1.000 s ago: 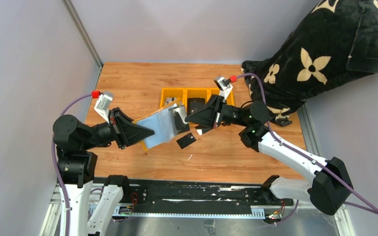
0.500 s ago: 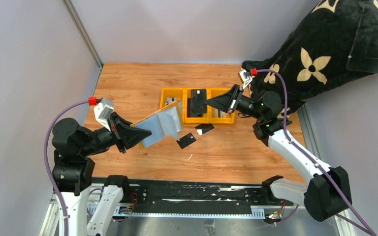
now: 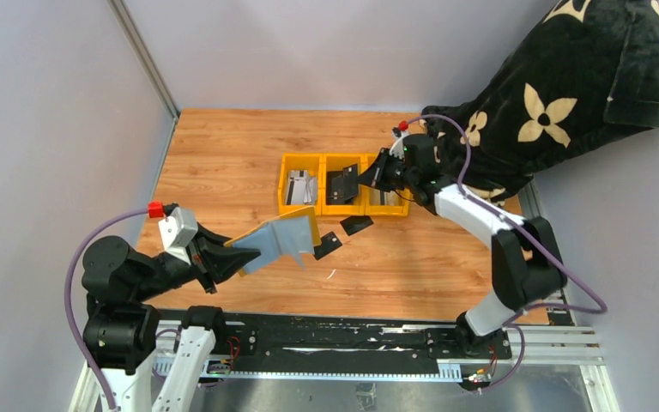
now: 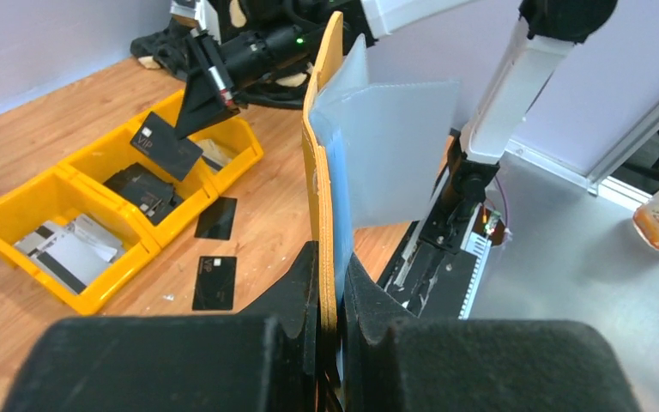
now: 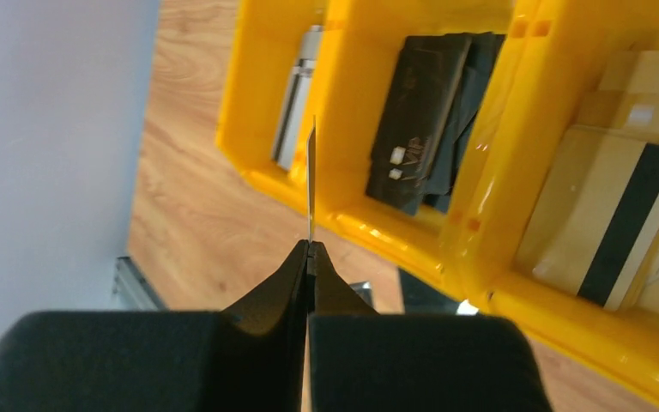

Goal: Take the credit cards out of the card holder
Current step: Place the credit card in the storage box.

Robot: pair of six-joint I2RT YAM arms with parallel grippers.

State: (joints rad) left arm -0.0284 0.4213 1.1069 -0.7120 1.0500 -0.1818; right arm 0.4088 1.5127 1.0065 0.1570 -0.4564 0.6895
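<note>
The card holder (image 3: 281, 239), a mustard-yellow wallet with grey-blue lining, hangs open above the table's near left. My left gripper (image 3: 242, 257) is shut on its edge; the left wrist view shows the wallet (image 4: 320, 163) edge-on between the fingers (image 4: 296, 279). My right gripper (image 3: 365, 178) is shut on a thin black credit card (image 3: 343, 182) over the middle yellow bin (image 3: 343, 209). In the right wrist view that card (image 5: 311, 184) is a thin edge rising from the gripper (image 5: 310, 247). Two more black cards (image 3: 328, 245) (image 3: 356, 225) lie flat on the wood.
Three joined yellow bins (image 4: 86, 296) stand mid-table. The left one holds grey cards (image 3: 300, 187), the middle one black cards (image 5: 416, 120), the right one beige striped cards (image 5: 618, 206). A black flowered cushion (image 3: 566, 94) fills the back right corner.
My right arm carried the black card away from the wallet, back and right to above the middle bin. My left arm drew the wallet down and toward the near edge.
</note>
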